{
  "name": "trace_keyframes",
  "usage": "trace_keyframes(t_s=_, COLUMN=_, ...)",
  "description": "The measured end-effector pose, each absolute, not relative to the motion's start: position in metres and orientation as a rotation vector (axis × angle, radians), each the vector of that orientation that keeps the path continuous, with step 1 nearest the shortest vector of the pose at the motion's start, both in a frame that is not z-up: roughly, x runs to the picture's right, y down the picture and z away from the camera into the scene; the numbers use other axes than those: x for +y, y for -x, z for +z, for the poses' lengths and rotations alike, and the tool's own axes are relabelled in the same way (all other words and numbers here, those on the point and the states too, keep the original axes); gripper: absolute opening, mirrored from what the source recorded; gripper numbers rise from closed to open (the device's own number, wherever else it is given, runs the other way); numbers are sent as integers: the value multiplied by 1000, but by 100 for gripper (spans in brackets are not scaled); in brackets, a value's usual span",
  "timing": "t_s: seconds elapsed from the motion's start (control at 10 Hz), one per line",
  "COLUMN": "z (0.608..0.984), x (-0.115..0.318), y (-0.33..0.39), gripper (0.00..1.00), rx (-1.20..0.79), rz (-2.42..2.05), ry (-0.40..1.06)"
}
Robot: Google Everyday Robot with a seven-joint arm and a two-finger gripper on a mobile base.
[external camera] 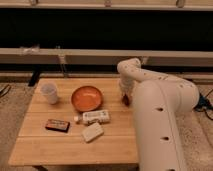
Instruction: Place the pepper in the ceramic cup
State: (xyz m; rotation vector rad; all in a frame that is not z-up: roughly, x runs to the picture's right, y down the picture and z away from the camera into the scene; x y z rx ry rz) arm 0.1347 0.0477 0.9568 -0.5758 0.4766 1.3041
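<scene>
The ceramic cup (49, 93) is a small whitish cup standing upright at the table's left rear. My gripper (125, 96) is low over the table's right edge, to the right of the orange bowl (86, 98), far from the cup. A small dark red shape, apparently the pepper (126, 100), shows at the gripper's tip; the arm hides most of the gripper, and I cannot tell whether the pepper is held or lying on the table.
The wooden table (55, 145) also holds a dark rectangular box (57, 125) at the front left, a white bottle lying on its side and a pale block (92, 132) near the middle. My bulky white arm (160, 125) covers the right side. A dark wall with a rail runs behind.
</scene>
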Motion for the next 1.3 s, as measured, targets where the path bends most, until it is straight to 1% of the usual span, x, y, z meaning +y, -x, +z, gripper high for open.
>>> trace_keyframes(t_s=0.2, z=939, x=37, y=-131, gripper=18, rx=457, rz=1296, ry=554)
trace_keyframes(t_s=0.3, z=915, x=20, y=-116, gripper=18, rx=413, rz=1277, ry=532)
trace_keyframes(t_s=0.5, z=889, x=-2, y=-90, gripper=18, rx=371, rz=1236, ry=516)
trace_keyframes(t_s=0.6, z=877, x=-13, y=-64, gripper=18, rx=349, rz=1199, ry=515)
trace_keyframes(t_s=1.0, z=863, x=-32, y=44, gripper=18, rx=249, rz=1076, ry=516)
trace_keyframes(t_s=1.3, z=852, x=-47, y=101, gripper=18, rx=153, rz=1011, ry=515)
